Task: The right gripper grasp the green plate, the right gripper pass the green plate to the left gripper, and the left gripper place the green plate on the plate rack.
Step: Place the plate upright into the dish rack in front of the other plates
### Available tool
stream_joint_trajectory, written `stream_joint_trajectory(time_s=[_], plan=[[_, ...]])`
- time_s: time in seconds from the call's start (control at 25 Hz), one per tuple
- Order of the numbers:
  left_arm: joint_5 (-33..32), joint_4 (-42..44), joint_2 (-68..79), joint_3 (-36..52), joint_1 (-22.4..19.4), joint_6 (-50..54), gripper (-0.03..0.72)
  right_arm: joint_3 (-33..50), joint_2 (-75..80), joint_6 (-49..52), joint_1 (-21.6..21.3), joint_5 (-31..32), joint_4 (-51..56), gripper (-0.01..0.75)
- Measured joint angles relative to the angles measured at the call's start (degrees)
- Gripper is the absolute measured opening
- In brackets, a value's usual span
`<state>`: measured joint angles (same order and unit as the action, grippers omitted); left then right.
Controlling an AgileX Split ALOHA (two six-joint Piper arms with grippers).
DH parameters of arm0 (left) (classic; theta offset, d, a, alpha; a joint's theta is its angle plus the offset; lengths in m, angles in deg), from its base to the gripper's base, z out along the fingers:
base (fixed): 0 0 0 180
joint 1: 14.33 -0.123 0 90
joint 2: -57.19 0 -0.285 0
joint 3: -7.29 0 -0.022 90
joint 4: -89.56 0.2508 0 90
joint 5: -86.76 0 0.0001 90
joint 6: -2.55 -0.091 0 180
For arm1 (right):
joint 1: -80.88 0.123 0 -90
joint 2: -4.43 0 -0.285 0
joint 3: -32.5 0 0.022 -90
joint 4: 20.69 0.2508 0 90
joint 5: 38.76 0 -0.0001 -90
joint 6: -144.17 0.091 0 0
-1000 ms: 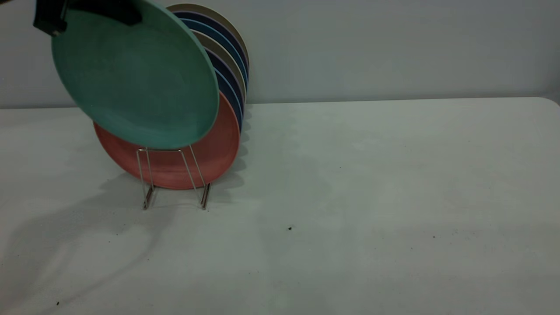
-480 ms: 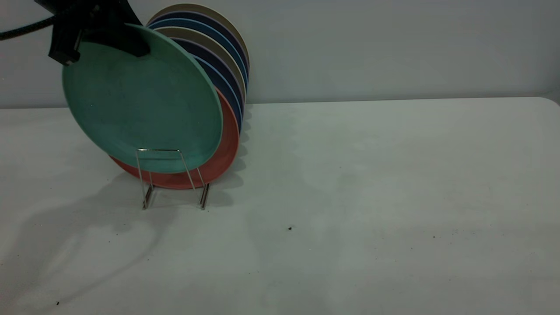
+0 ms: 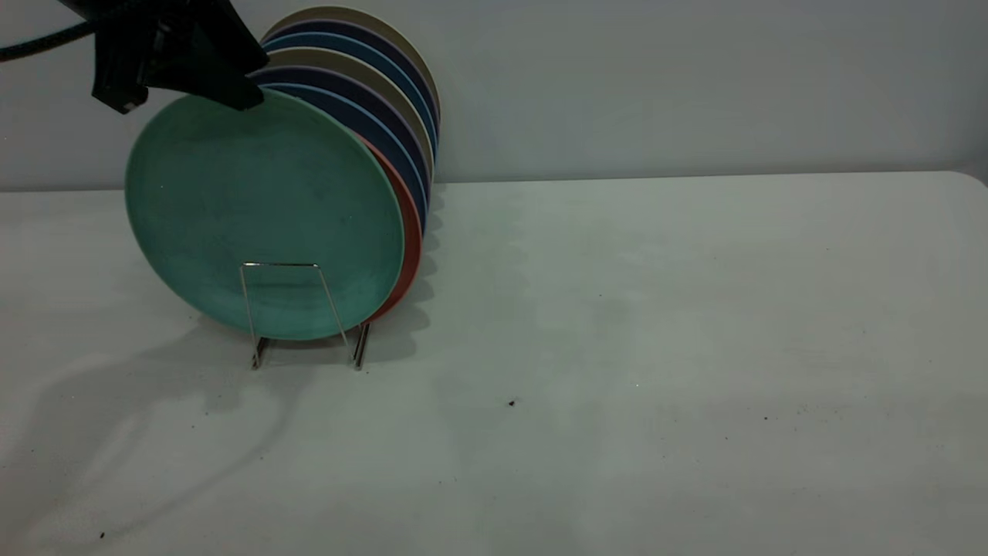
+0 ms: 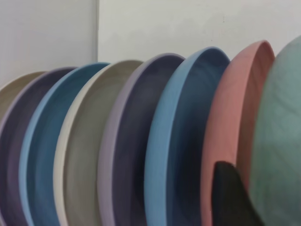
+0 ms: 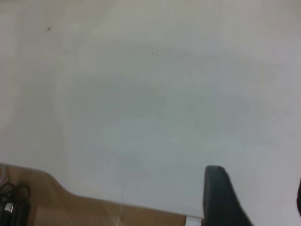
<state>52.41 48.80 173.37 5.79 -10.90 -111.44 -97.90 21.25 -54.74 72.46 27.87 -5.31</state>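
The green plate (image 3: 262, 216) stands nearly upright at the front of the plate rack (image 3: 361, 346), behind its foremost wire loop and in front of a salmon-pink plate (image 3: 409, 239). Its lower edge is down at the rack's base. My left gripper (image 3: 224, 86) is opening at the plate's top rim. In the left wrist view one black finger (image 4: 230, 200) sits between the pink plate (image 4: 235, 108) and the green plate (image 4: 282, 141). My right gripper (image 5: 258, 202) is out of the exterior view; its wrist view shows it open and empty above bare table.
Behind the pink plate the rack holds several dark blue, lighter blue and beige plates (image 3: 386, 116) in a close row. The white table (image 3: 656, 347) stretches to the right of the rack. A wall stands just behind. The right wrist view shows the table's edge and floor (image 5: 70, 207).
The left gripper has lowered the green plate down and slightly right, from tilted above the rack into the front slot, where it now covers most of the pink plate.
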Motion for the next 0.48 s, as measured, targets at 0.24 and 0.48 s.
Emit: stream_joint_trajectory(time_s=[0.24,0.48], plan=[[0.0,0.3,0.0,0.0,0.0,5.5,0.473,0.0,0.0,0.0,0.0,0.0,0.0,0.405],[-4.7,9.2,-0.1,0.0,0.0,15.2,0.474,0.0,0.0,0.0,0.0,0.0,-0.1,0.405]])
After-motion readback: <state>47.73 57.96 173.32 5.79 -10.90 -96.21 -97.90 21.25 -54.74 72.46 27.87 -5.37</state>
